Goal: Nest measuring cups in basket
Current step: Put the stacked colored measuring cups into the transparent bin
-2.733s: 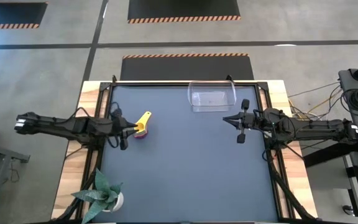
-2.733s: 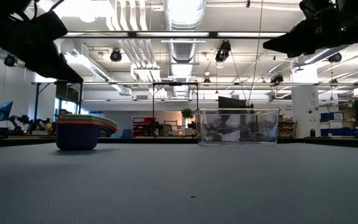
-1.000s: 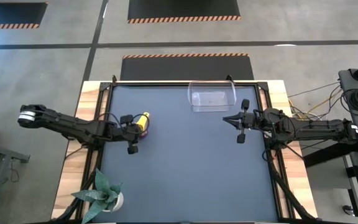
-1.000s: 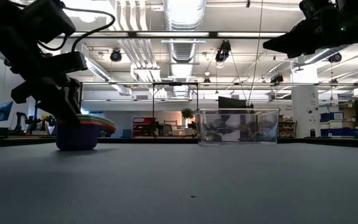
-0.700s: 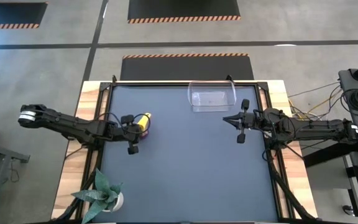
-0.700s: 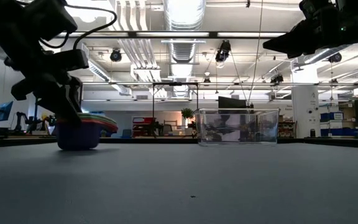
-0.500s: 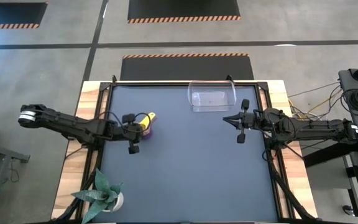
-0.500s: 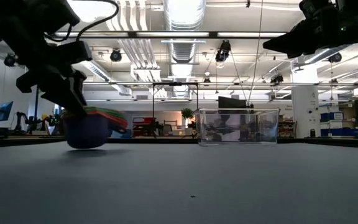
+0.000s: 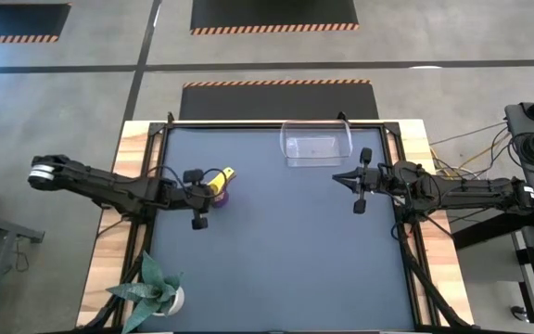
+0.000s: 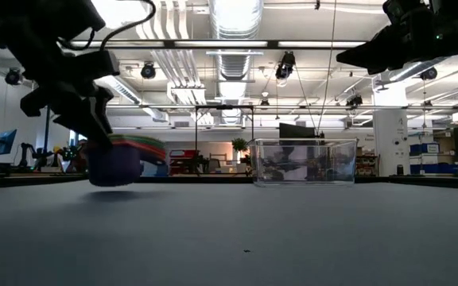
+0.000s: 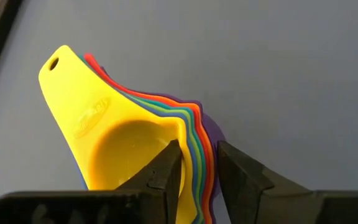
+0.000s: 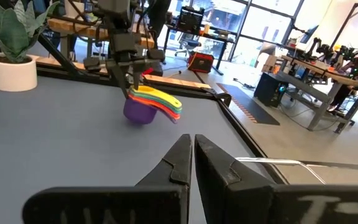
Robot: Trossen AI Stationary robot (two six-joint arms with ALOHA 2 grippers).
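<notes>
The measuring cups [image 9: 222,184] are nested in one stack, yellow on top and purple at the bottom, left of the table's middle; they also show in the low view [image 10: 120,161] and the right wrist view [image 12: 146,102]. My left gripper [image 11: 199,149] is shut on the stack's rims. The handles [image 11: 73,81] fan out away from the fingers. The clear basket [image 9: 315,144] stands on its base by the far edge [image 10: 302,163]. My right gripper [image 12: 192,149] hovers shut above the table's right side [image 9: 341,176], just near of the basket. My left gripper pinches the stacked rims [image 11: 194,134] on the side opposite the handles. One finger [image 11: 166,171] is inside the yellow top cup, the other [image 11: 241,177] outside the stack. The fingers slant down from the table's left. The stack sits tilted; whether its purple bottom [image 10: 114,176] touches the table, I cannot tell.
A potted plant [image 9: 156,288] stands on the mat at the near-left corner. Dark mat lies bare between the stack and the basket and across the rest of the near half. Both arms reach in from the table's sides.
My left gripper has carried the cup stack a short way toward the table's right. The stack has tipped from sitting level to a tilt. My right arm has kept still.
</notes>
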